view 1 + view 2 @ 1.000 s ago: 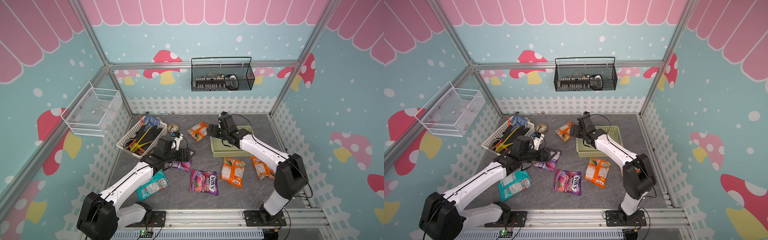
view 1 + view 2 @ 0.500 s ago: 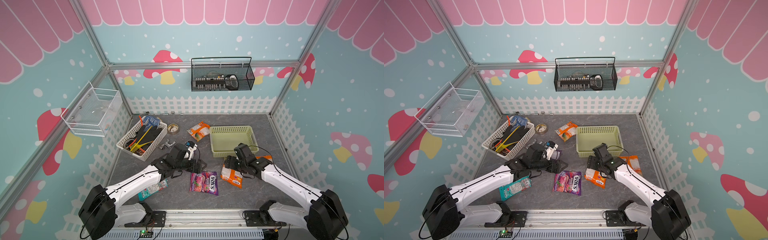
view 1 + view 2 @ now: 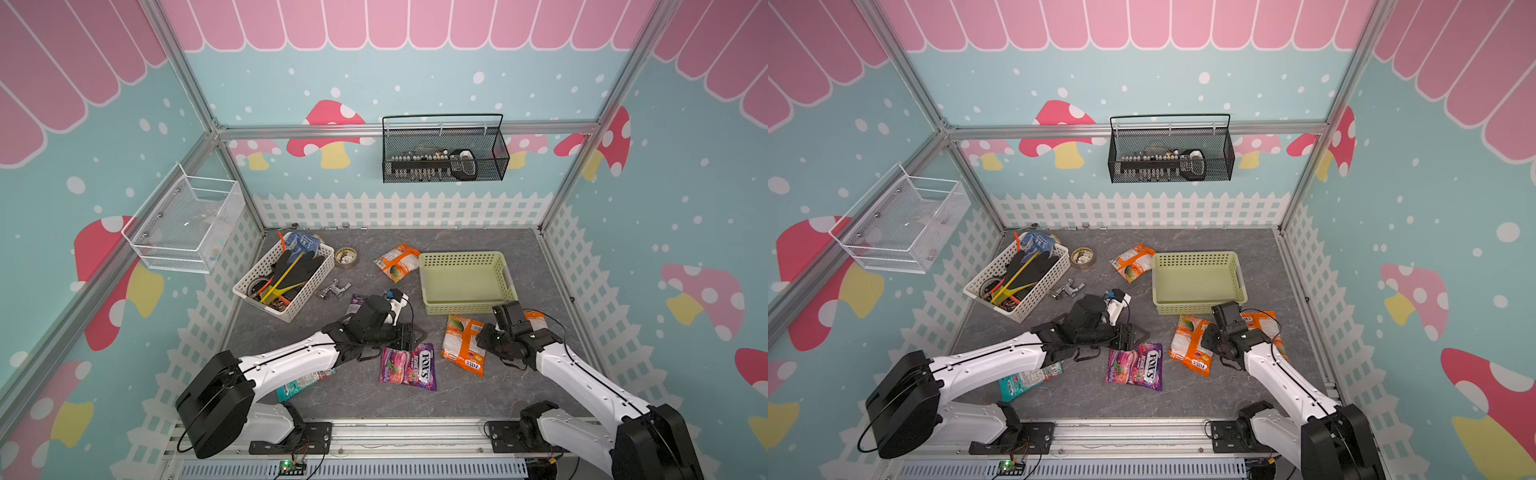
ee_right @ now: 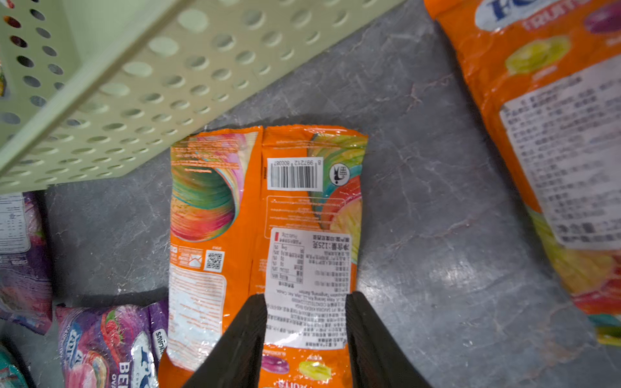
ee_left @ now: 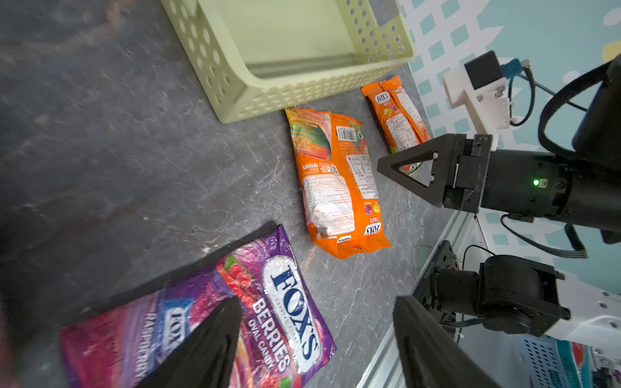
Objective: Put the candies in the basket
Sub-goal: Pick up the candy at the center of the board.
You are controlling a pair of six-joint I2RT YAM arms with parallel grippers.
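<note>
Right wrist view: R claw sits over the lower end of the orange bag, fingers part-open w/ a strip of the bag's right half btwn them. Whether they pinch the film, can't tell. Bag's long axis runs bottom-to-top of frame, in line w/ the fingers, so the jaws would close across its width. Basket fills upper left of frame, its perforated wall just beyond the bag's top end, so the carry looks like a lift, then over that wall toward upper left. Both top views: no bag in the basket. Left wrist view: L claw stands wide at bottom of frame over the FOX'S purple bag, one finger above it, the other past its edge. R arm looks nearer the basket.
</note>
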